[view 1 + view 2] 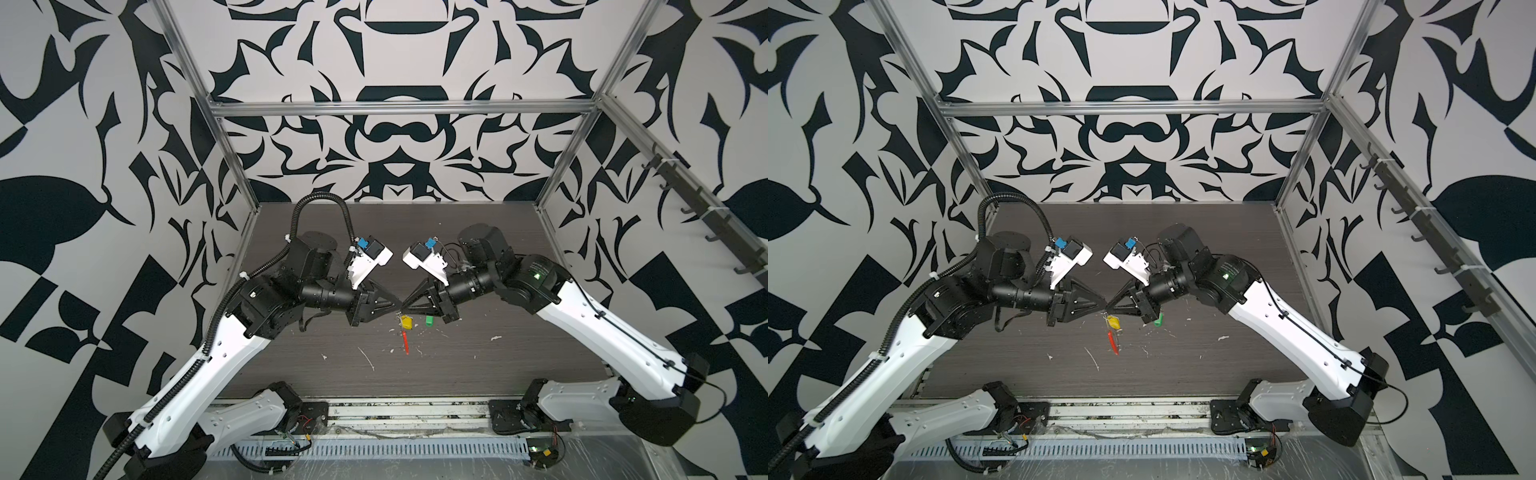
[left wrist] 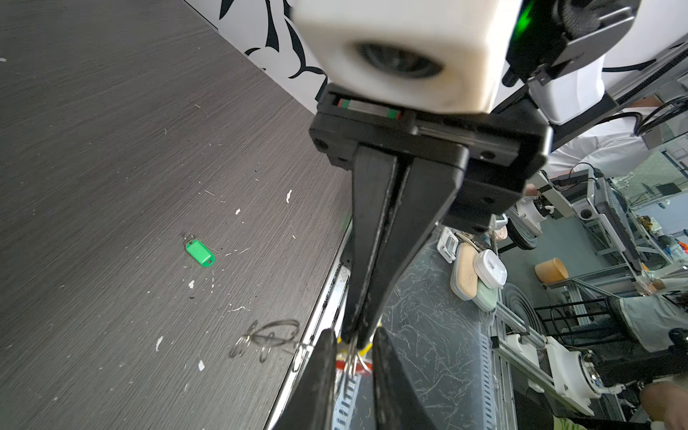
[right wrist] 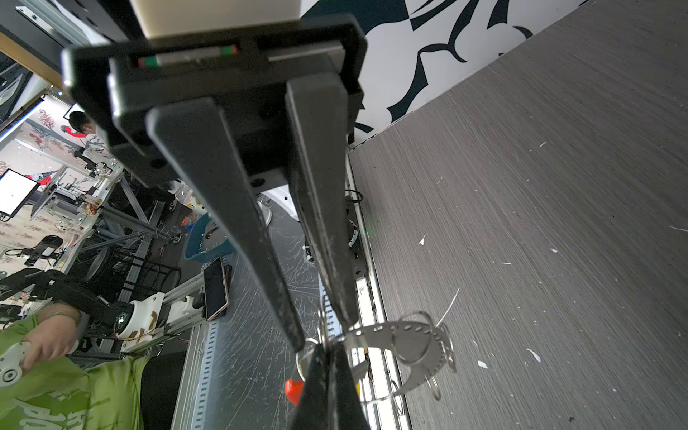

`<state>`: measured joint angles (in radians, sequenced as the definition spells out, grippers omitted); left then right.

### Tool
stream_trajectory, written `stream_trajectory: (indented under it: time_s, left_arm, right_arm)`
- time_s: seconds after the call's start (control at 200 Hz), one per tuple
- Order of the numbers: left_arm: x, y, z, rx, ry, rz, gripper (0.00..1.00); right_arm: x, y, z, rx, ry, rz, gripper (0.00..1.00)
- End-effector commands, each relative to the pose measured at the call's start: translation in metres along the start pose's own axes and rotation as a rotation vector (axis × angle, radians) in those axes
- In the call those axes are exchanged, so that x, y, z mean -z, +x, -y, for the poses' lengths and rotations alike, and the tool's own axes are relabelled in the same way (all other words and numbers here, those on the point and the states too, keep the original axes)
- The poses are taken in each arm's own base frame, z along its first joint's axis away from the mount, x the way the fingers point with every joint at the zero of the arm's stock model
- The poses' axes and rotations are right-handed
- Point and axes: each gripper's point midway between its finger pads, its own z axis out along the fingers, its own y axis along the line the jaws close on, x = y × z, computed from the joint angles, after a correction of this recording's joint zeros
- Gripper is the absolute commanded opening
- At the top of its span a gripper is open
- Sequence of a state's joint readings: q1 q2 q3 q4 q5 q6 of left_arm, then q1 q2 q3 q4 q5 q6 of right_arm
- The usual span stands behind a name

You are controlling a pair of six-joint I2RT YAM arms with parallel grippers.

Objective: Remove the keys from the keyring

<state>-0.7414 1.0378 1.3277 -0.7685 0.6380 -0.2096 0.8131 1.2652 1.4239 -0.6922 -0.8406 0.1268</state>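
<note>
White-shelled arms (image 1: 224,357) with black joints (image 1: 270,299) and ribbed black cable (image 1: 326,195).

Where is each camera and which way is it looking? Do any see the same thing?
Both top views: high above the arm bases, looking down on the dark wood-grain table; both arms show, left gripper meeting right gripper.
Left wrist: on the left arm, looking along its fingers at the shut right gripper and a small green plastic tag.
Right wrist: on the right arm, looking along its fingers at the left gripper and the silver wire keyring with a pale perforated strip.
Shared: both wrist views catch the strip's red end.
</note>
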Motion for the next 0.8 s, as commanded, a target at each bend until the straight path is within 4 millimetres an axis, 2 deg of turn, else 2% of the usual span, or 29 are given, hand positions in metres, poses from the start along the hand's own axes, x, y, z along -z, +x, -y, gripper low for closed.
stream_trajectory:
  time_s: [0.0,0.165,0.33,0.385,0.415,0.555,0.695,0.795]
  left_arm:
    - [0.004,0.002,0.006,0.0,0.02,-0.018,0.2]
    - [0.004,0.008,0.005,0.016,0.018,-0.037,0.2]
    - [0.002,0.007,0.006,0.022,0.033,-0.037,0.12]
    - [0.002,0.008,0.006,0.022,0.03,-0.037,0.05]
    - [0.002,0.002,0.006,-0.004,0.029,-0.01,0.0]
    - [0.01,-0.005,0.0,-0.061,-0.04,0.073,0.0]
    - [0.021,-0.014,0.004,-0.14,-0.056,0.189,0.0]
    - [0.025,-0.017,0.007,-0.163,-0.048,0.236,0.0]
  right_arm:
    - [0.008,-0.019,-0.013,0.077,-0.003,0.052,0.0]
    - [0.01,-0.021,-0.011,0.082,0.011,0.062,0.0]
    - [0.009,-0.026,-0.013,0.079,0.005,0.08,0.0]
    - [0.009,-0.027,-0.015,0.082,-0.004,0.085,0.0]
    - [0.009,-0.028,-0.016,0.084,-0.001,0.09,0.0]
    - [0.013,-0.038,-0.015,0.09,0.04,0.157,0.0]
    - [0.025,-0.047,-0.014,0.136,0.088,0.269,0.29]
    - [0.031,-0.048,-0.012,0.157,0.124,0.338,0.36]
